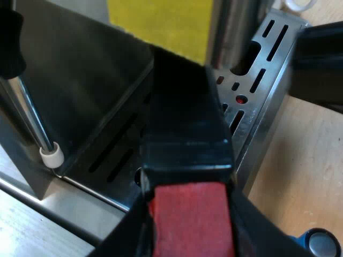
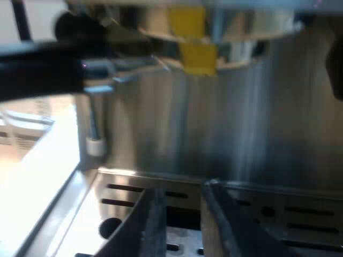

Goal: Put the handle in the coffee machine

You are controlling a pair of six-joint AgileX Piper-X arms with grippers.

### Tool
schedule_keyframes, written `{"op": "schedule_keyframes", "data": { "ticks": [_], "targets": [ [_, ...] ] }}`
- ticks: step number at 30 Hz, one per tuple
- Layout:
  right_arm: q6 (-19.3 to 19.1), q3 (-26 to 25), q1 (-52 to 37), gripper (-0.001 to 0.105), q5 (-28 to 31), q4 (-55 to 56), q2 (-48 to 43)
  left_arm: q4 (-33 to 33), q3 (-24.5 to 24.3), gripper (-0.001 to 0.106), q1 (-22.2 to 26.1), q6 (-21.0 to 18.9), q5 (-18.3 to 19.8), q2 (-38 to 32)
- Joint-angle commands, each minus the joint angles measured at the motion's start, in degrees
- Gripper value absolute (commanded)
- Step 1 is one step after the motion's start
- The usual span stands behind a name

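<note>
The holder's dark handle (image 1: pixel 185 115) runs away from the camera toward the espresso machine (image 1: pixel 80 80), and its red end (image 1: pixel 190 219) is closest to the lens. My left gripper (image 1: pixel 190 233) is shut on the handle at the red end, one black finger (image 1: pixel 120 241) on each side. In the right wrist view the dark handle (image 2: pixel 37 72) lies level, and its metal neck (image 2: pixel 115 68) reaches in under the machine's brewing head (image 2: pixel 214 24). My right gripper (image 2: pixel 184 225) hangs over the drip tray (image 2: pixel 123 193), fingers a little apart with nothing between them.
A steam wand with a white tip (image 1: pixel 51 155) hangs beside the slotted drip tray (image 1: pixel 257 80). Yellow tape (image 2: pixel 195 51) marks the brewing head. A blue tamper (image 1: pixel 319 243) lies on the wooden table (image 1: pixel 305 160). A black arm part (image 1: pixel 319 64) looms over the tray's far end.
</note>
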Motion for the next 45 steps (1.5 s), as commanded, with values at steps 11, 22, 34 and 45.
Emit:
{"op": "schedule_keyframes", "data": {
  "ticks": [11, 22, 34, 45],
  "targets": [
    [-1.03, -0.22, -2.93, 0.025, -0.30, -18.45, 7.78, -1.41, -1.19, 0.001, -0.07, 0.48, 7.89, -1.67],
    [-7.69, -2.29, -6.57, 0.025, -0.54, -28.14, 13.15, -1.41, -1.19, 0.001, -0.07, 0.48, 7.89, -1.67],
    [-14.68, -9.29, -10.45, 0.025, -1.91, -30.98, 16.58, -1.41, -1.19, 0.001, -0.07, 0.48, 7.89, -1.67],
    [-18.63, -9.27, -10.60, 0.025, -6.23, -37.11, 16.58, -1.41, -1.19, 0.001, -0.07, 0.48, 7.89, -1.67]
  ]
}}
